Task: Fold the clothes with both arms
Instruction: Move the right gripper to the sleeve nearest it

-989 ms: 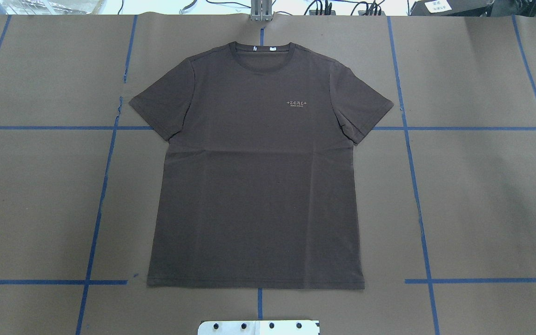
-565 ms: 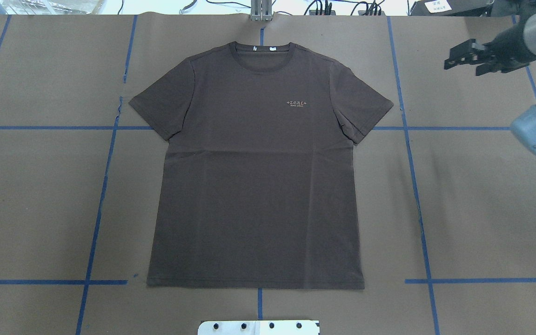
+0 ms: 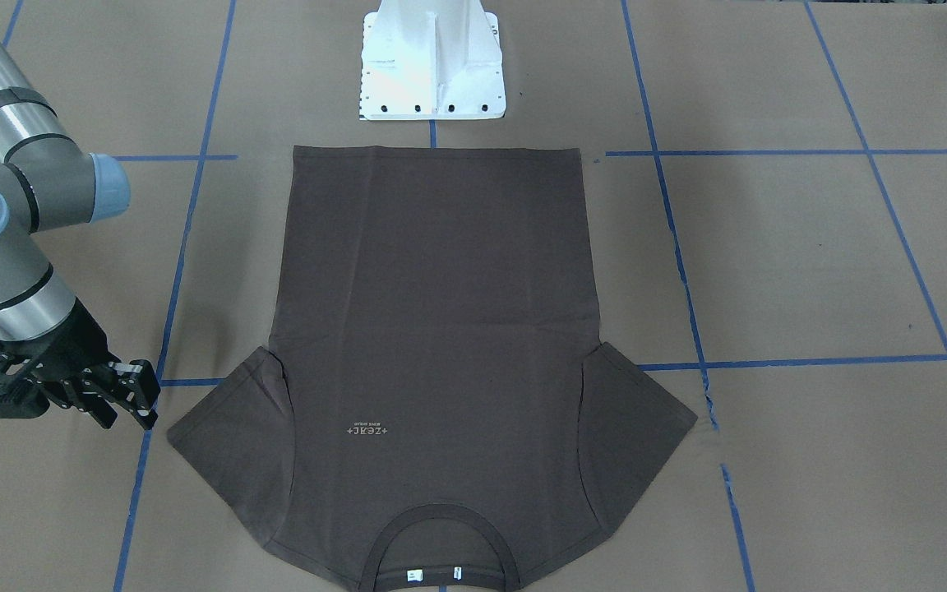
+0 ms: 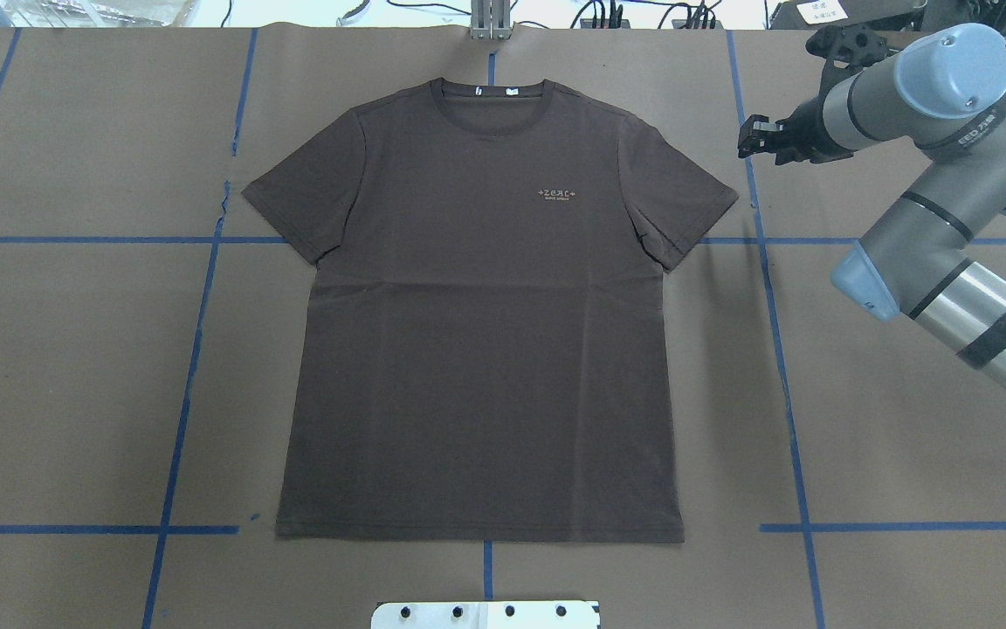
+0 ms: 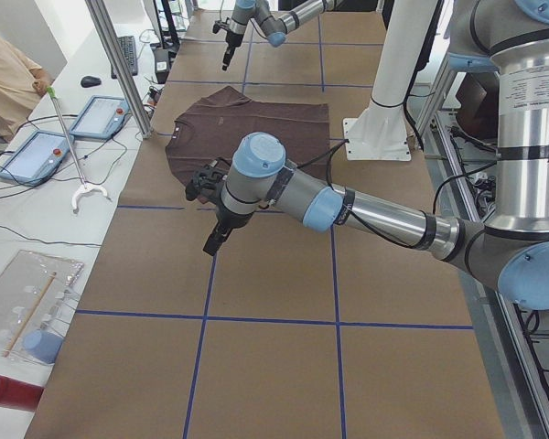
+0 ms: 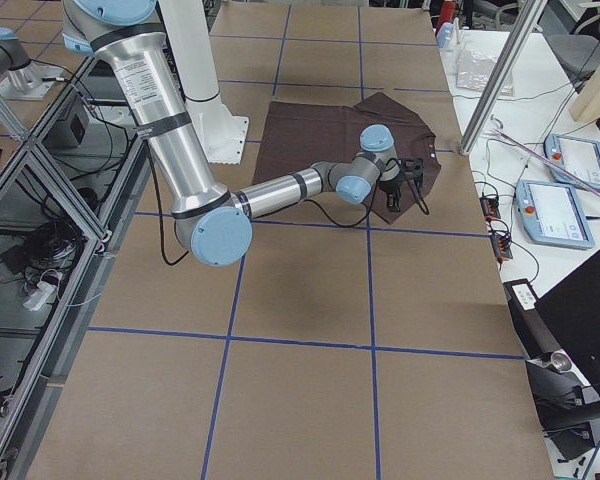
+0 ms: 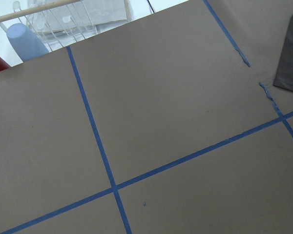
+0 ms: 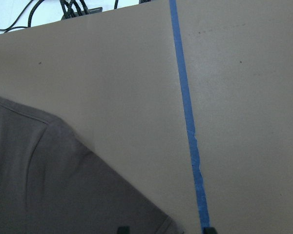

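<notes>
The dark brown T-shirt lies flat and face up on the brown paper, collar at the far edge and hem toward the robot's base. It also shows as the T-shirt in the front-facing view. My right gripper hangs open just off the tip of the shirt's right sleeve, touching nothing. In the right wrist view its fingertips stand apart over that sleeve's edge. My left gripper shows only in the exterior left view, beyond the shirt's other sleeve. I cannot tell whether it is open or shut.
Blue tape lines mark a grid on the paper. The white pedestal base stands just behind the hem. Tablets and a seated person are at the far side. A wire rack with a blue cup sits past the table's far edge, toward the left.
The right arm has come into the overhead view from the right, and its gripper has travelled left toward the shirt's right sleeve. The shirt has not moved.
</notes>
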You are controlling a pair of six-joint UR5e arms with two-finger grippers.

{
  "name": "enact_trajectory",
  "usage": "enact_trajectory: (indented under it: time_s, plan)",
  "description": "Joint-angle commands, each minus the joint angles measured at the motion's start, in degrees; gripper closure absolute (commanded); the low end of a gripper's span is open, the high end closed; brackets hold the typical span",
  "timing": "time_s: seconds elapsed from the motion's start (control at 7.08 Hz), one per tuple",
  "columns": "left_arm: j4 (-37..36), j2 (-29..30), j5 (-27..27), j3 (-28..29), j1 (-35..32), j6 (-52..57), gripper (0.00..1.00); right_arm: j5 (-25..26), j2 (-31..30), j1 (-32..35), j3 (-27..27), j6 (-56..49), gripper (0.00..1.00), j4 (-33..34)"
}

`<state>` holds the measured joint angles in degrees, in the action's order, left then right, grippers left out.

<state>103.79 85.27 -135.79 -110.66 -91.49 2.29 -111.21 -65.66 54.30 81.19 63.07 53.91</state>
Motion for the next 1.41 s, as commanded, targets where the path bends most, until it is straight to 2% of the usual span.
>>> enact_trajectory:
  time_s: [0.0, 0.14, 0.42, 1.27]
  plan:
    - [0.0, 0.0, 0.0, 0.0, 0.0, 0.1, 0.00, 1.3, 1.1, -1.7, -3.1, 1.2, 0.41, -2.6]
    - [0.1, 0.0, 0.0, 0.0, 0.0, 0.1, 0.00, 1.4, 1.1, -3.0, -4.5, 4.4, 0.44, -5.3]
    - [1.1, -0.4, 0.0, 0.2, 0.0, 0.1, 0.00, 4.2, 1.1, -5.1, -5.5, 4.2, 0.43, -5.5]
    - [1.2, -0.6, 0.0, 0.1, 0.0, 0.1, 0.00, 7.6, 2.4, -5.6, -9.4, 0.5, 0.43, -5.3]
